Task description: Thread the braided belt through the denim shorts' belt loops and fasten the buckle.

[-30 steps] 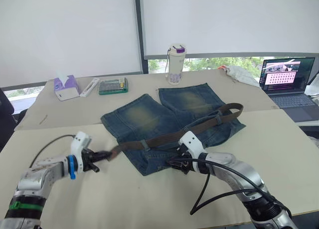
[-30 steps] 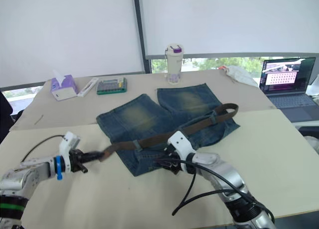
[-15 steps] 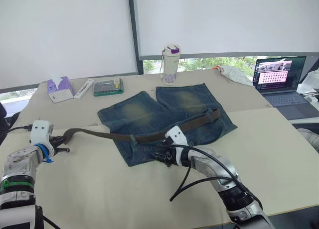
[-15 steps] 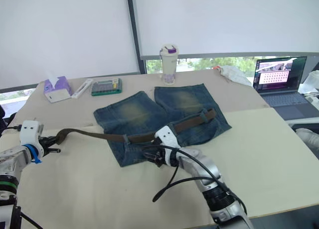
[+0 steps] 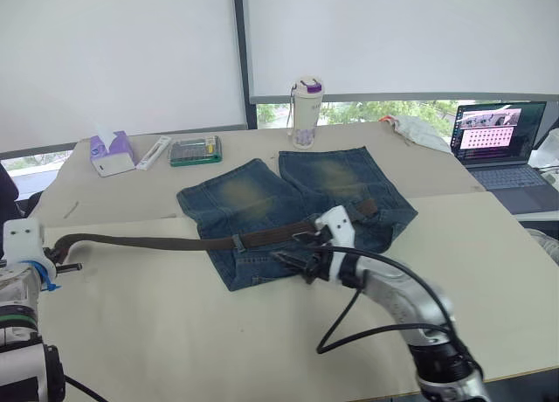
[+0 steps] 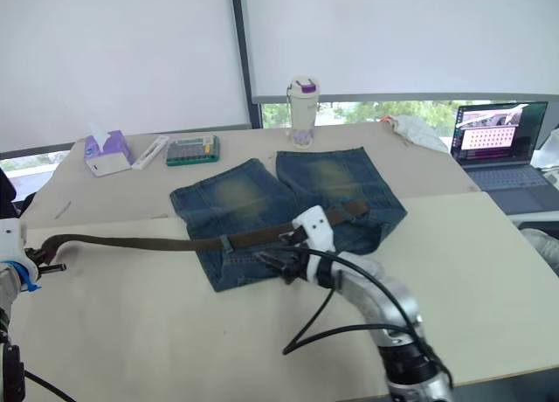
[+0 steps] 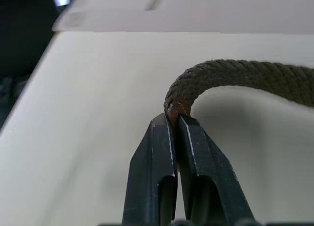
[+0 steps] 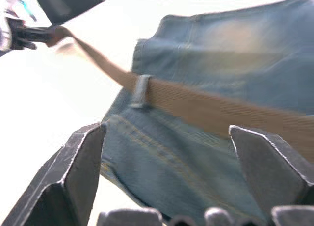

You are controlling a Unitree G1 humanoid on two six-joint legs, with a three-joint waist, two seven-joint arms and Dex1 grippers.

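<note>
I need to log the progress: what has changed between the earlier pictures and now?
The left gripper, shut on the braided belt, pulled its end far out to the robot's left, drawing more belt through the belt loops. The right gripper is now open over the denim shorts, which shifted a little.

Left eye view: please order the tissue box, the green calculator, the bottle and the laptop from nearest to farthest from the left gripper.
From the left gripper:
1. Tissue box, far-left of table.
2. Green calculator, right of it.
3. Bottle, back centre.
4. Laptop, far right.
</note>
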